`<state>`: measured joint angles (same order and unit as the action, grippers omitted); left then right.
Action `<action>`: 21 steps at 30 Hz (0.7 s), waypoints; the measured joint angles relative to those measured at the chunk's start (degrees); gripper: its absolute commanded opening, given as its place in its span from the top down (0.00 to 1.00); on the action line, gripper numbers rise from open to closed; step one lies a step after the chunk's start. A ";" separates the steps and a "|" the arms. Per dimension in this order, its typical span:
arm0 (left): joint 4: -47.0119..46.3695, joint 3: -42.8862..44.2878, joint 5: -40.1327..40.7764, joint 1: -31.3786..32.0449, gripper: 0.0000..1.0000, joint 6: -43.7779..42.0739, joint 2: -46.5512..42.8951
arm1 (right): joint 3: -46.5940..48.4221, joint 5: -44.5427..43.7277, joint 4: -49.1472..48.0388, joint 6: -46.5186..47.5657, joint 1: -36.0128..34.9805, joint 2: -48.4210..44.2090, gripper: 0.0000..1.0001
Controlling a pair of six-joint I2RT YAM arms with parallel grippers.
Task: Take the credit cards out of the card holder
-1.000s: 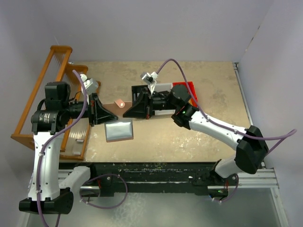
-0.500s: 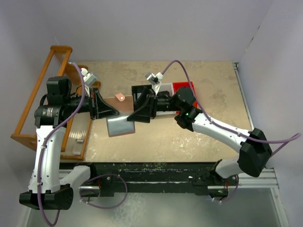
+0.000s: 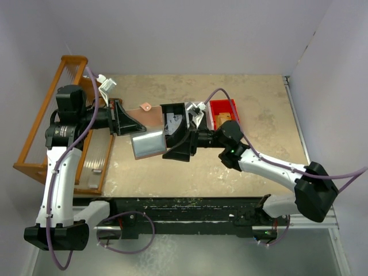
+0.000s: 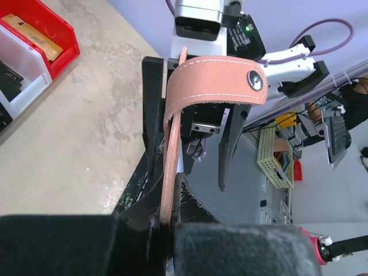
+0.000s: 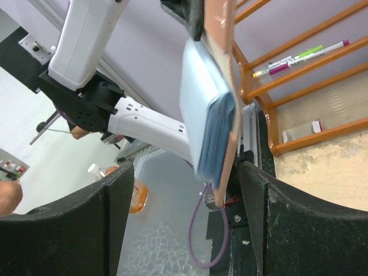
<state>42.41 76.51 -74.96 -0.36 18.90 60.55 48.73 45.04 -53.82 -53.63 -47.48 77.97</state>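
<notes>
Two arms meet above the middle of the bench [image 3: 259, 103], a bit toward its left side. The card holder [image 3: 146, 117] is up in the air between them, not lying on the bench.

The left gripper [image 3: 125, 119] is squeezed tight on the pink flap. The right gripper [image 3: 172, 133] is spread wide, with one black finger on each side of the card holder's blue part [image 3: 147, 144]. I cannot tell if those fingers touch it.

A wooden rack [image 3: 40, 123] runs along the left edge of the bench, close under the left arm. A red bin [image 4: 57, 46] and a white bin [image 4: 26, 75] sit side by side toward the far edge, just behind the right gripper. A flat tan-orange card [image 4: 31, 35] lies in the red bin.

The card holder hangs open. Its outside is soft pink leather with pale stitching along the rim and a round metal snap [image 4: 255, 80]. Its inside is light blue, with thin layers stacked at the edge. I cannot tell if a card is tucked in there. The bench top is tan and speckled.
</notes>
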 measured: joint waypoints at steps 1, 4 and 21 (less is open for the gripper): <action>-0.83 -0.15 -0.07 0.00 1.00 1.11 0.09 | -0.81 -0.42 -0.24 0.02 0.00 -0.83 0.24; -3.48 -0.63 -0.28 0.00 1.00 4.98 0.09 | -2.25 -1.11 -1.07 0.17 -0.02 -2.75 0.27; -17.68 -5.95 -3.10 0.00 1.00 23.61 -0.74 | -3.58 -12.83 6.95 10.82 -2.01 -5.92 0.35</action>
<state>24.73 70.57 -78.06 -0.36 42.50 59.81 45.15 32.21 -46.87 -42.81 -49.50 72.05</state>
